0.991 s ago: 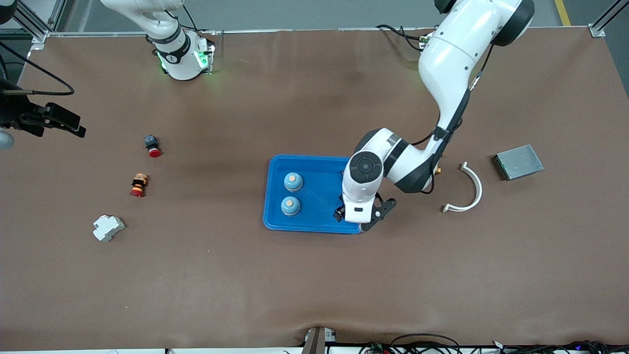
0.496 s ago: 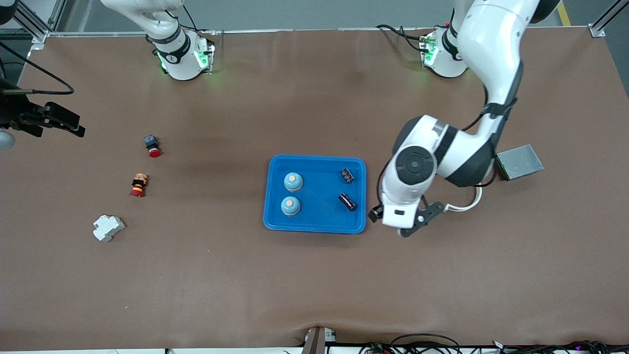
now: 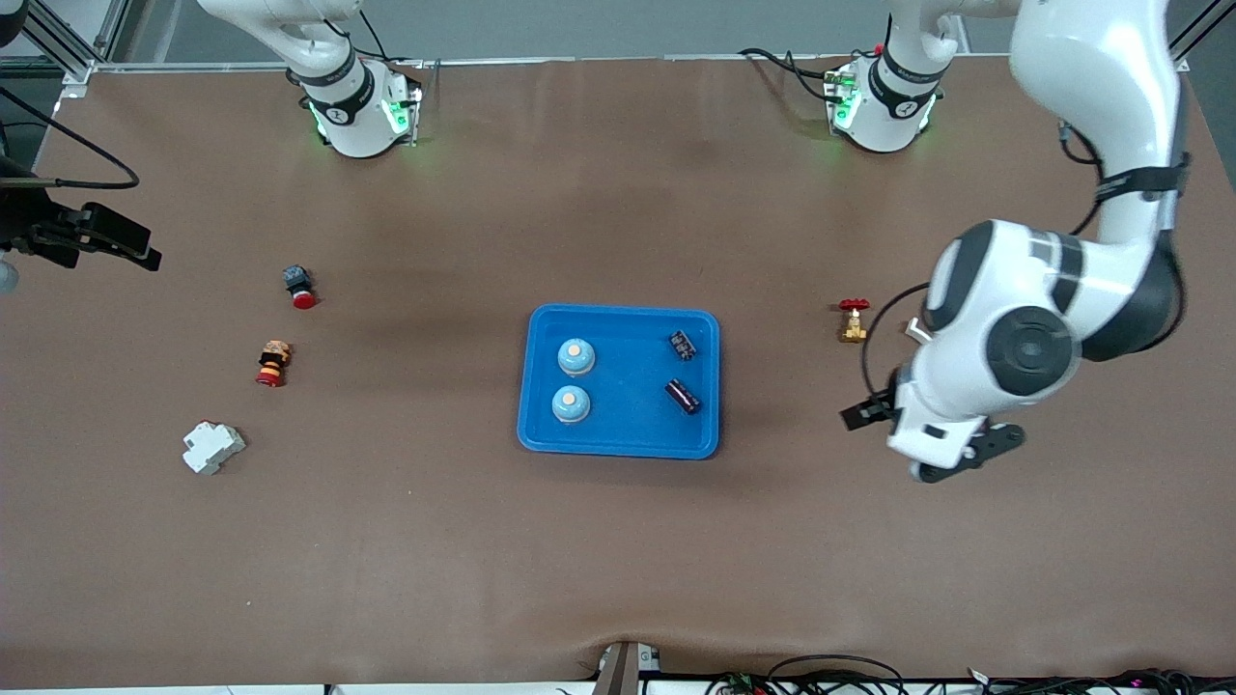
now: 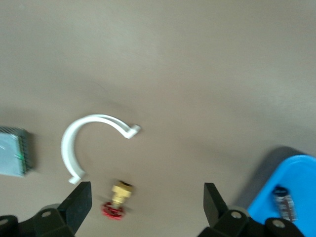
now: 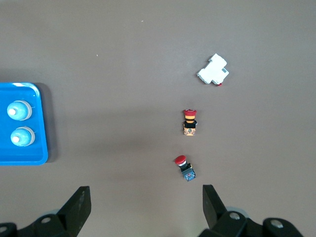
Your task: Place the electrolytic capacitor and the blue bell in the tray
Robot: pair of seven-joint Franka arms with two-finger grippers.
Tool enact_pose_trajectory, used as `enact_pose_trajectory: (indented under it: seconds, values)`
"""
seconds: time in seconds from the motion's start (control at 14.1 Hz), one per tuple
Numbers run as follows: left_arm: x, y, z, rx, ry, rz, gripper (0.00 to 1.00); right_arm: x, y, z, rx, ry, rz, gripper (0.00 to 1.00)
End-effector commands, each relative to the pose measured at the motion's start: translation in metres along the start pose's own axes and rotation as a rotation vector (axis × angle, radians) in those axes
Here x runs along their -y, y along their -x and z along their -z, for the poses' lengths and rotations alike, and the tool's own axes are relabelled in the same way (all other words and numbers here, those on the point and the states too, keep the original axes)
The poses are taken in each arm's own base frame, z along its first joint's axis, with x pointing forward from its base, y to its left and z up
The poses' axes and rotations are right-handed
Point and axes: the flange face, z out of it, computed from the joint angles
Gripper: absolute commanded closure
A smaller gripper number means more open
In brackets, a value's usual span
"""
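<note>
The blue tray (image 3: 628,430) lies mid-table. In it stand two blue bells (image 3: 575,356) (image 3: 570,403) on the side toward the right arm, and two dark electrolytic capacitors (image 3: 684,345) (image 3: 683,396) on the side toward the left arm. My left gripper (image 3: 922,442) (image 4: 146,197) hangs open and empty over bare table past the tray, toward the left arm's end. Its wrist view catches a tray corner (image 4: 296,177) and one capacitor (image 4: 284,202). My right gripper (image 3: 116,239) (image 5: 145,197) waits open and empty over the right arm's end. Its wrist view shows the tray's edge (image 5: 42,123) and both bells (image 5: 19,110) (image 5: 22,137).
A brass valve with a red handle (image 3: 853,320) (image 4: 116,200), a white curved clip (image 4: 84,143) and a grey plate (image 4: 12,153) lie toward the left arm's end. Two red-capped buttons (image 3: 299,286) (image 3: 273,363) and a white block (image 3: 212,447) lie toward the right arm's end.
My left arm has swung away from over the tray toward its own end of the table, uncovering the two capacitors and the valve. Its fingers stayed open. The right arm barely moved.
</note>
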Motion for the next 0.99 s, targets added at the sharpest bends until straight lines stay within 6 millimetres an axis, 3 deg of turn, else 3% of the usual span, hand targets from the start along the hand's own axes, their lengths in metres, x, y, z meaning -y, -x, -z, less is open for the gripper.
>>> enact_pose_trajectory:
  seconds: [0.0,0.28,0.42,0.5,0.64,0.92]
  values:
    - [0.045,-0.009,0.01,0.035,0.009,-0.108,0.0,-0.003,0.006,0.008,-0.019,0.009,-0.053,0.0]
    - [0.129,-0.03,0.037,0.03,0.034,-0.289,0.0,-0.003,0.006,0.007,-0.017,0.009,-0.051,0.0]
    - [0.173,-0.032,0.045,0.039,0.09,-0.343,0.0,-0.003,0.005,0.006,-0.014,0.009,-0.051,0.0]
    - [0.186,-0.029,0.055,0.024,0.098,-0.353,0.0,-0.002,0.005,0.006,-0.014,0.008,-0.05,0.0]
    - [0.193,-0.014,0.065,0.004,0.09,-0.355,0.0,-0.002,0.006,0.007,-0.014,0.008,-0.05,0.0]
    - [0.191,0.039,0.081,-0.141,0.099,-0.336,0.0,-0.001,0.006,0.006,-0.009,0.007,-0.042,0.0]
